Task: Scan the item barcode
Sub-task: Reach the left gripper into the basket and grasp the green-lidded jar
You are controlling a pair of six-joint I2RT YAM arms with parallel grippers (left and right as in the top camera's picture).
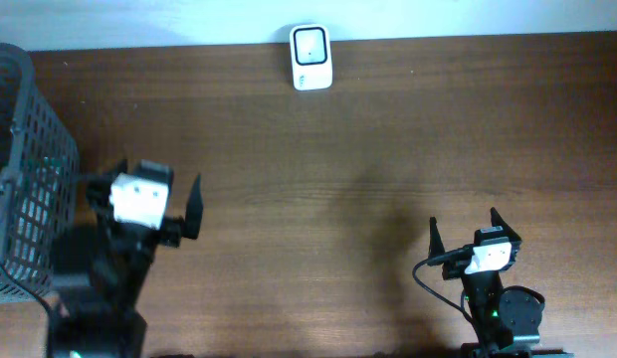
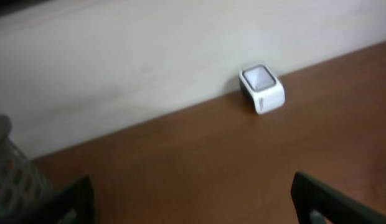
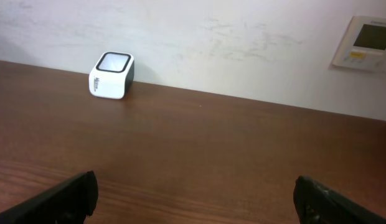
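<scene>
The white barcode scanner [image 1: 310, 57] with a dark window on top stands at the table's far edge, against the wall. It also shows in the left wrist view as the scanner [image 2: 261, 88] and in the right wrist view as the scanner [image 3: 111, 75]. The item is not in view on the table. My left gripper [image 1: 142, 182] hovers at the left beside the basket, open and holding nothing [image 2: 193, 186]. My right gripper [image 1: 465, 224] is at the near right, open and likewise with nothing in it [image 3: 194, 183]. Both face the wall.
A grey mesh basket [image 1: 25, 169] stands at the table's left edge, close to my left arm; its corner shows as the basket [image 2: 12, 174]. A wall control panel [image 3: 367, 42] hangs at the right. Brown wooden table [image 1: 338, 169] spreads between the arms and scanner.
</scene>
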